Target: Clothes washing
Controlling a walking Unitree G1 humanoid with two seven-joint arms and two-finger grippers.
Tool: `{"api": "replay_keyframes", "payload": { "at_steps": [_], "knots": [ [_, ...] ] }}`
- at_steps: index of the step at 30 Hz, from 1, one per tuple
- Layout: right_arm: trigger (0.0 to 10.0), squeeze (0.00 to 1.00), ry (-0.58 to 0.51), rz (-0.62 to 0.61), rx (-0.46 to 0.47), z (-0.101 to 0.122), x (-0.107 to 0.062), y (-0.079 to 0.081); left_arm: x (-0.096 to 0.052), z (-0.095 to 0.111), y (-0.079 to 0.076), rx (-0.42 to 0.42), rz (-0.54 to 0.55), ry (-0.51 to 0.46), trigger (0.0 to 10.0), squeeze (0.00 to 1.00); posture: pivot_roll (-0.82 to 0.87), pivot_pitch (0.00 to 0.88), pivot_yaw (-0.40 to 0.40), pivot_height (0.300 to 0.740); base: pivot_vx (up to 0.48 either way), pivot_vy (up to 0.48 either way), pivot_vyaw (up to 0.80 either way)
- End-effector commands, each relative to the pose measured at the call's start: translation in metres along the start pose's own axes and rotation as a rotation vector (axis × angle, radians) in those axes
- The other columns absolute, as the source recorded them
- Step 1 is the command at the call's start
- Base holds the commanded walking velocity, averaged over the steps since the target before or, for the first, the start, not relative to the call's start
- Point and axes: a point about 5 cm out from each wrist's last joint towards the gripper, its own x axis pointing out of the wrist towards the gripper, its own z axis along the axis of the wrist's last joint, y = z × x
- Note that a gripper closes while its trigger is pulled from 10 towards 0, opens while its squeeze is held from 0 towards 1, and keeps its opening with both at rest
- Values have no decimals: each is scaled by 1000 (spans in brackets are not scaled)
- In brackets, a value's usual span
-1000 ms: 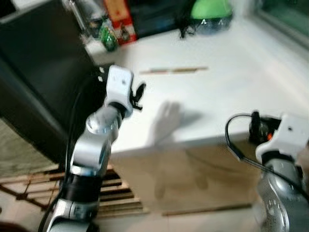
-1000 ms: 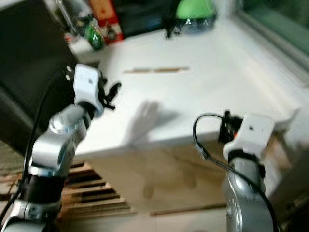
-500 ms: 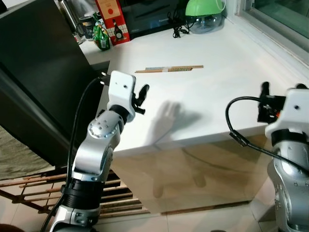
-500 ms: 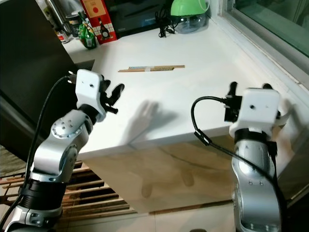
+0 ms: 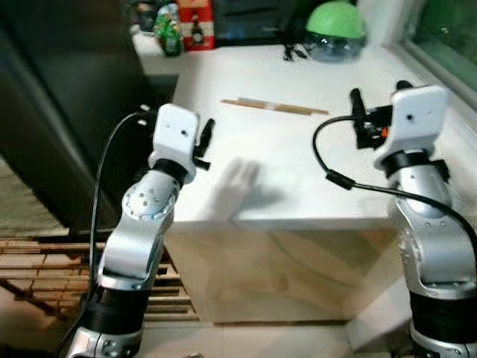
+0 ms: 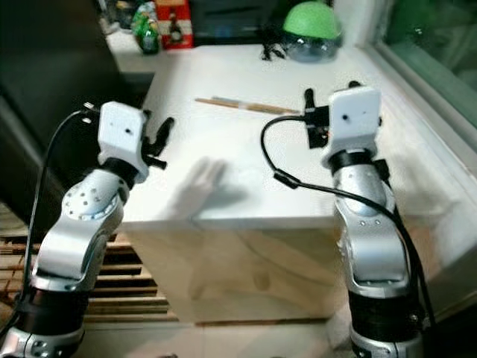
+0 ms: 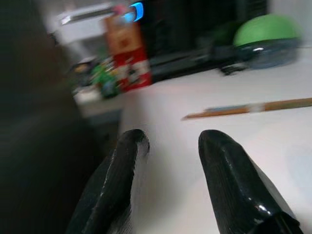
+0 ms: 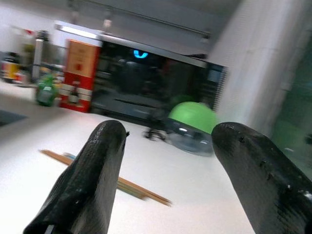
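Both arms are raised over the near edge of a white surface [image 5: 335, 156]: the left gripper [image 7: 170, 161] at about 9 o'clock and the right gripper [image 8: 168, 165] at about 3 o'clock, each with its black fingers apart and clamped on nothing. A pair of wooden chopsticks [image 5: 274, 107] lies flat on the surface toward 12 o'clock, between the two grippers and apart from both. Beyond it, at the far edge, stand a green-lidded bowl [image 5: 334, 30], a red box [image 5: 198, 24] and a green bottle [image 5: 168, 37]; no clothes can be made out.

Both arms raised forward, left fingers [image 7: 122, 170] and right fingers [image 8: 92, 170] spread.
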Motion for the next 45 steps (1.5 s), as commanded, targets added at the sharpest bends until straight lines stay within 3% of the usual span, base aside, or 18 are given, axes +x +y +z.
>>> {"api": "replay_keyframes", "payload": {
  "at_steps": [1, 3, 6, 10, 14, 18, 19, 21, 22, 24, 27, 30, 34, 39, 41, 42, 45],
  "knots": [
    [10000, 0, 64, -22, 49, -12, 1, -4, -2, 5, 3, -36, 44, 3, 10000, 0, 12, 0, -80, 740, 0, 0, 0],
    [10000, 0, 87, -37, 56, -16, 1, -5, -2, 5, 4, -35, 60, 3, 10000, 0, 14, 0, -79, 740, 0, 0, 0],
    [10000, 0, 166, -77, 147, -31, -10, -5, -1, 2, 2, -13, 48, 21, 10000, 0, 2, 0, -38, 740, 0, 0, 0],
    [10000, 0, 277, -149, 157, -49, -39, -8, -10, -9, 1, -78, 4, 40, 10000, 0, -40, 0, 36, 740, 0, 0, 0],
    [10000, 0, 265, -153, 134, -47, -55, -8, -15, -17, 3, -143, 23, 60, 10000, 0, -67, 0, 65, 740, 0, 0, 0],
    [10000, 0, 246, -167, 119, -44, -69, -13, -7, -20, -2, -72, 68, 65, 10000, 0, -95, 0, 88, 740, 0, 0, 0],
    [10000, 0, 230, -213, 78, -42, -71, -20, -3, -16, -11, -126, 14, 66, 10000, 0, -123, 0, 119, 740, 0, 0, 0],
    [10000, 0, 221, -236, 73, -43, -70, -23, 0, -12, -18, -164, -36, 48, 10000, 0, -131, 0, 125, 740, 0, 0, 0],
    [10000, 0, 200, -274, 101, -40, -72, -26, 4, -3, -28, -115, -130, -8, 10000, 0, -149, 0, 134, 740, 0, 0, 0],
    [10000, 0, 168, -302, 112, -33, -71, -29, 4, 2, -30, -144, -158, -25, 10000, 0, -160, 0, 140, 740, 0, 0, 0],
    [10000, 0, 73, -282, 129, -14, -68, -26, 5, 8, -21, -157, -126, -58, 10000, 0, -157, 0, 128, 740, 0, 0, 0],
    [10000, 0, 45, -195, 129, -7, -64, -18, 6, 7, -17, -110, -93, -69, 10000, 0, -141, 0, 104, 740, 0, 0, 0],
    [10000, 0, 75, -102, 37, -16, -52, -2, 1, -3, -18, -84, -90, -67, 10000, 0, -118, 0, 55, 740, 0, 0, 0],
    [10000, 0, 100, 33, 42, -23, -47, 16, -6, -11, -17, -148, -8, -47, 10000, 0, -80, 0, 25, 740, 0, 0, 0],
    [10000, 0, 109, 51, 38, -26, -47, 19, -7, -12, -18, -125, -5, -52, 10000, 0, -74, 0, 21, 740, 0, 0, 0],
    [10000, 0, 132, 82, 55, -31, -50, 23, -14, -13, -21, -67, -36, -52, 10000, 0, -50, 0, 10, 740, 0, 0, 0],
    [10000, 0, 164, 96, 112, -38, -56, 24, -21, -14, -24, -56, -94, -64, 10000, 0, -39, 0, 9, 740, 0, 0, 0]
  ]
}}
